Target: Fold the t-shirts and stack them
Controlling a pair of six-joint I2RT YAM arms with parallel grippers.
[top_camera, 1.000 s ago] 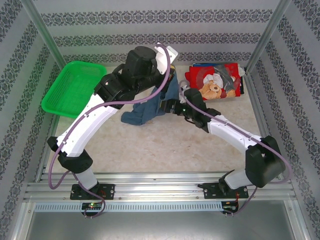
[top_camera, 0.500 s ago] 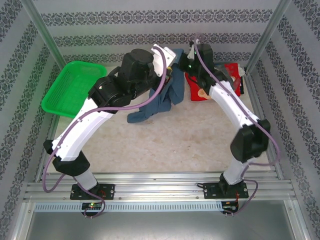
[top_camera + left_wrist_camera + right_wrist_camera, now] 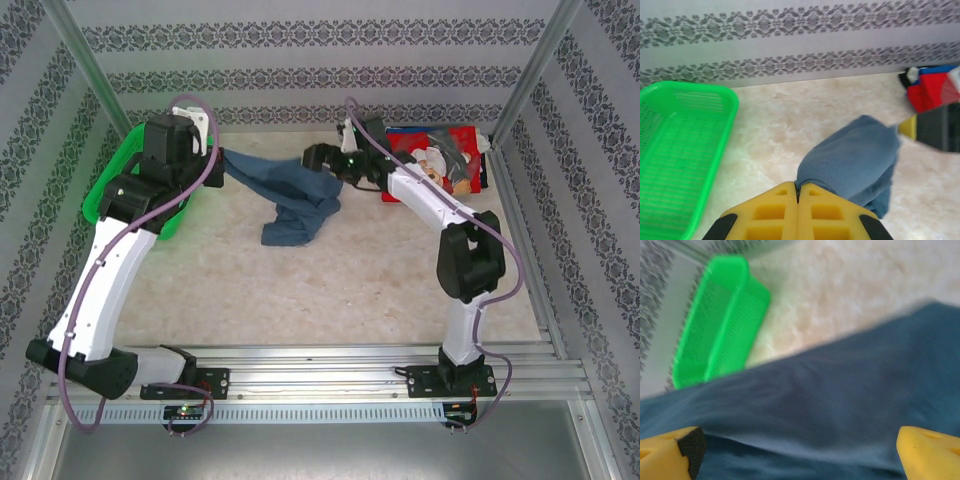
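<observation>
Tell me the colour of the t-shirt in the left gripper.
The soft cloth t-shirt is plain slate-blue; left wrist view shows it best.

A green mesh basket (image 3: 685,145) sits at the far left of a pale marbled table (image 3: 330,290), close to the patterned back wall (image 3: 300,40); metal posts (image 3: 535,70) rise at the far corners, a rail (image 3: 330,385) along the near edge.

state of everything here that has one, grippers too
blue t-shirt: unfolded, one end lifted, rest bunched on table
red teddy-bear t-shirt: folded, lying flat
green basket: empty where visible
left gripper: shut on blue t-shirt
right gripper: open, over blue t-shirt
</observation>
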